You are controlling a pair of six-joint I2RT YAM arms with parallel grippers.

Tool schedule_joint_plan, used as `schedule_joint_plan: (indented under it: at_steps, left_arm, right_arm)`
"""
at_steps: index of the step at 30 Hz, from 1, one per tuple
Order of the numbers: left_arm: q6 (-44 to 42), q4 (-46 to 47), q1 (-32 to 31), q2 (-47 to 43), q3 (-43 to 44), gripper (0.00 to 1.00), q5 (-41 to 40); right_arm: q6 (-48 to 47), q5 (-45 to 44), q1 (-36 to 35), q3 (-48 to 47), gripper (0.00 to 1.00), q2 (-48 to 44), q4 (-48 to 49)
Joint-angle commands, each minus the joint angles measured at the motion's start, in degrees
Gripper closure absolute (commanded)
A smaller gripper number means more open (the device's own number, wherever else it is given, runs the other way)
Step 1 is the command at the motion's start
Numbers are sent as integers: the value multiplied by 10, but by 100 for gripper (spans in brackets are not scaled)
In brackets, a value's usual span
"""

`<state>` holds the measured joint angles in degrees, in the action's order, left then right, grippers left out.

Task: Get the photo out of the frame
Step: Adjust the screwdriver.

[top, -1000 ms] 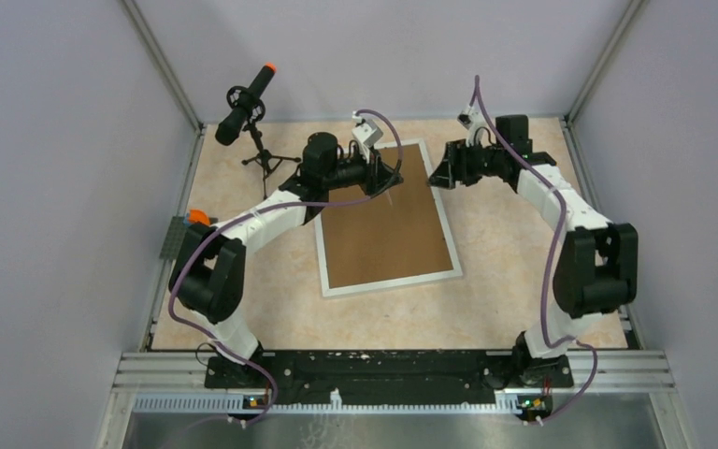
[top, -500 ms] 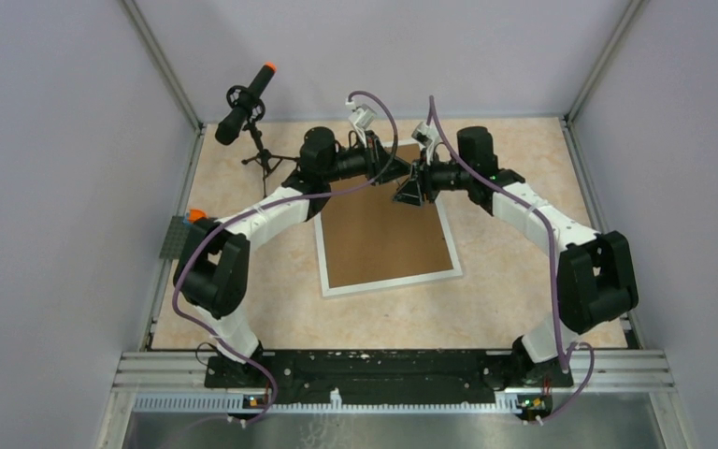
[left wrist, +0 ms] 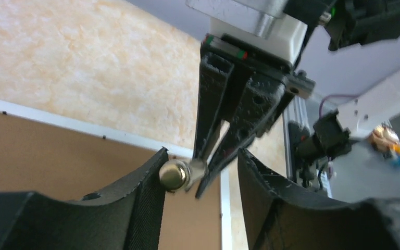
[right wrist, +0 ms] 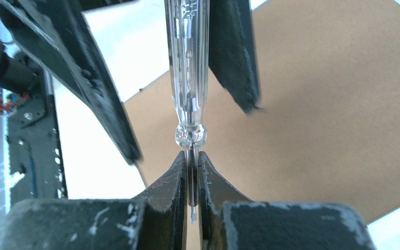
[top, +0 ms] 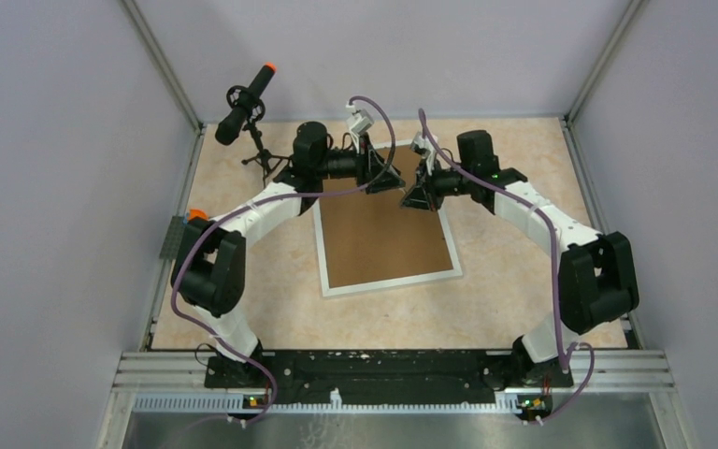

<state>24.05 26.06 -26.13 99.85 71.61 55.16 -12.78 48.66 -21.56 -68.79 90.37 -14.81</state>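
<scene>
The white frame (top: 388,281) lies face down on the table, its brown backing board (top: 383,234) up; the photo is hidden beneath. Both grippers meet over the frame's far end. My right gripper (right wrist: 190,159) is shut on the thin metal shaft of a clear-handled screwdriver (right wrist: 187,62). My left gripper (left wrist: 200,156) is open, its fingers (right wrist: 104,88) standing on either side of the handle. The handle's brass end cap (left wrist: 174,174) lies next to the left finger. From above, the left gripper (top: 388,178) and right gripper (top: 418,192) are tip to tip.
A black telescope with an orange tip on a small tripod (top: 243,108) stands at the back left corner. An orange-topped object (top: 196,217) sits at the table's left edge. Grey walls close in the table on three sides.
The right arm swung left from the frame's right side to meet the left gripper and shut on the screwdriver's shaft. The left jaws opened off the handle.
</scene>
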Motion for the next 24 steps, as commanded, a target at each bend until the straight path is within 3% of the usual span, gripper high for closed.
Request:
schedule_joint_plan:
  at_steps: [1, 4, 8, 24]
  left_arm:
    - [-205, -196, 10, -13, 69, 41, 125]
    - [-258, -278, 9, 3, 96, 36, 151]
    - [-282, -316, 6, 22, 113, 36, 161]
    - [-269, -336, -17, 49, 106, 47, 176]
  right_arm:
    - [-132, -25, 5, -20, 100, -36, -69]
    - [-193, -27, 0, -27, 100, -39, -105]
    - [-245, -36, -12, -23, 100, -51, -125]
    - [-319, -104, -62, -14, 100, -66, -147]
